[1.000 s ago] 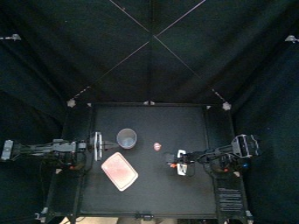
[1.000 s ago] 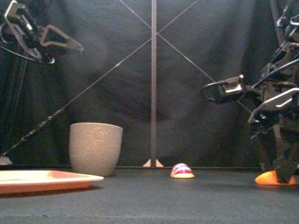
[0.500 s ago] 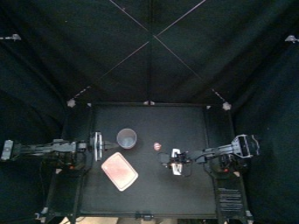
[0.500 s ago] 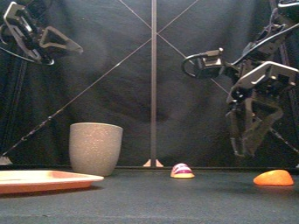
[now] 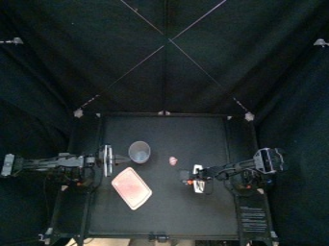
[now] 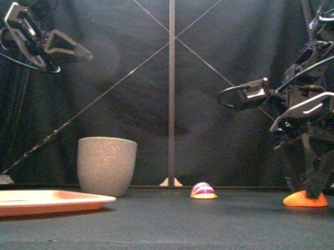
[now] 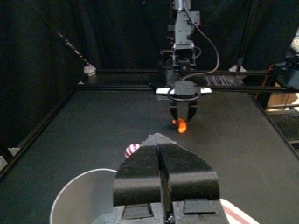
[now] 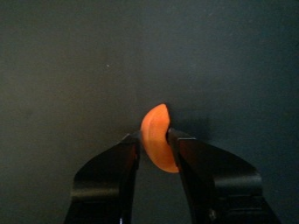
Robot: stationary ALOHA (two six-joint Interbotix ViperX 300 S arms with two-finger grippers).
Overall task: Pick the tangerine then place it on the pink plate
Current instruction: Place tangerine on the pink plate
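Where black curtains [image 5: 164,58] ring the table [image 5: 167,207], right claw [image 8: 155,138] pinching tangerine [image 8: 156,122].

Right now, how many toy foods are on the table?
2: the orange tangerine at the right, in the right tool's jaws; a small pink-and-white toy mid-table. The grey cup might hide more.

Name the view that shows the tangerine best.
Right wrist view: the tangerine sits large, held by the right gripper. Front view shows it low right, partly hidden; left wrist view, small and far; top view, a speck.
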